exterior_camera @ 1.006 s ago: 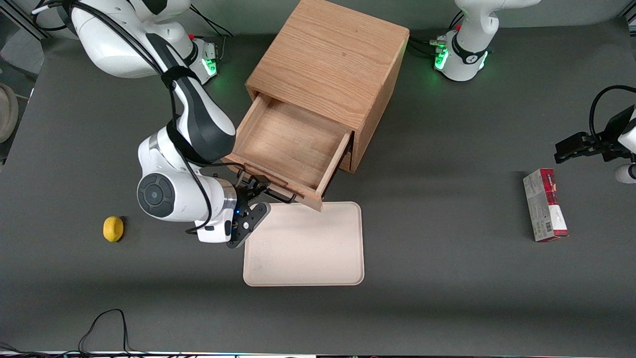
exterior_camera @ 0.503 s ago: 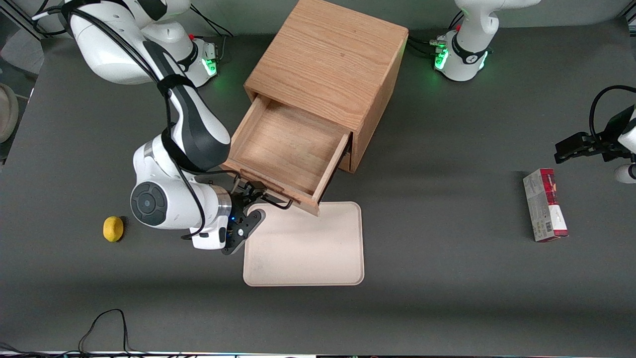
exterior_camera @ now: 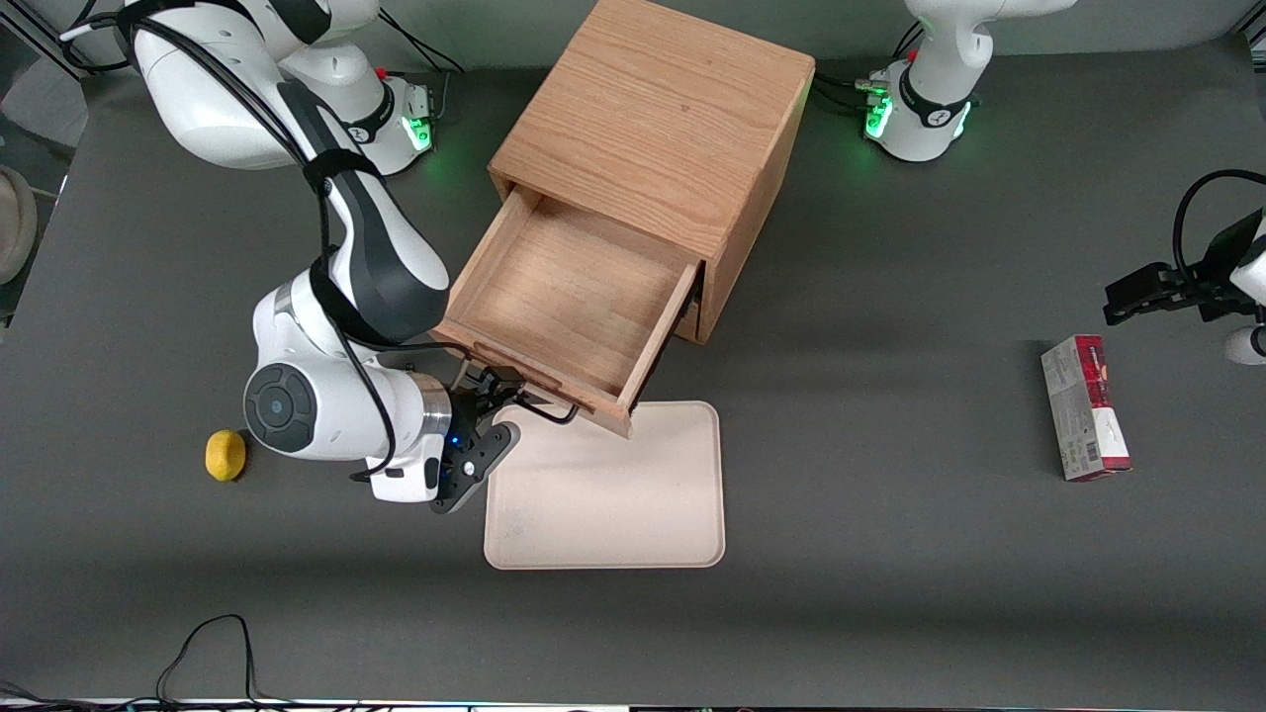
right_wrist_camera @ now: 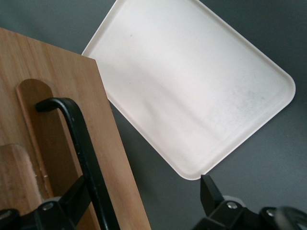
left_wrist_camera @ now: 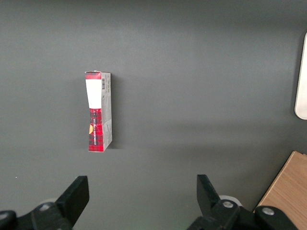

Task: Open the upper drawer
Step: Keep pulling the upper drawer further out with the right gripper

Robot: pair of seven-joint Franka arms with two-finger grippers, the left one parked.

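Note:
The wooden cabinet (exterior_camera: 653, 119) stands at the middle of the table. Its upper drawer (exterior_camera: 569, 287) is pulled far out and shows an empty oak floor. Its thin black wire handle (exterior_camera: 539, 407) runs along the drawer front (right_wrist_camera: 57, 120). My right gripper (exterior_camera: 492, 394) is at the handle's end toward the working arm, in front of the drawer. In the right wrist view the gripper (right_wrist_camera: 142, 188) is open, and the handle (right_wrist_camera: 81, 143) passes between the fingers, close against one fingertip (right_wrist_camera: 76, 194). The lower drawer is hidden under the upper one.
A cream tray (exterior_camera: 613, 494) lies just in front of the drawer, its corner under the drawer front; it also shows in the right wrist view (right_wrist_camera: 192, 86). A yellow lemon (exterior_camera: 226, 455) lies toward the working arm's end. A red and grey box (exterior_camera: 1083, 405) lies toward the parked arm's end.
The drawer has slid a little farther out of the cabinet. My gripper and wrist have moved with the handle, nearer the camera and toward the working arm's end.

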